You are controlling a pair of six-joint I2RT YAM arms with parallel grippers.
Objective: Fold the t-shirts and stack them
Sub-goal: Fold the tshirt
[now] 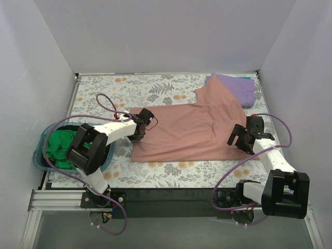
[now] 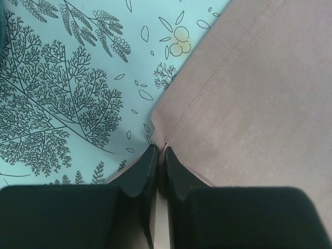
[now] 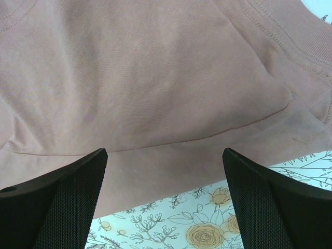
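Observation:
A dusty-pink t-shirt (image 1: 189,129) lies spread on the floral table. My left gripper (image 1: 141,127) is shut on its left hem corner; the wrist view shows the pink hem (image 2: 167,141) pinched between the black fingertips (image 2: 148,166). My right gripper (image 1: 239,141) is open and empty above the shirt's right edge; the pink cloth (image 3: 155,78) fills its wrist view between the spread fingers (image 3: 62,202). A folded lavender-purple t-shirt (image 1: 236,88) lies at the back right, partly under the pink sleeve. A bright green t-shirt (image 1: 59,148) is bunched in the teal basket.
The teal plastic basket (image 1: 39,158) stands at the table's left edge beside the left arm. The floral tablecloth (image 1: 129,91) covers the table; white walls close it in on three sides. Purple cables loop from both arms.

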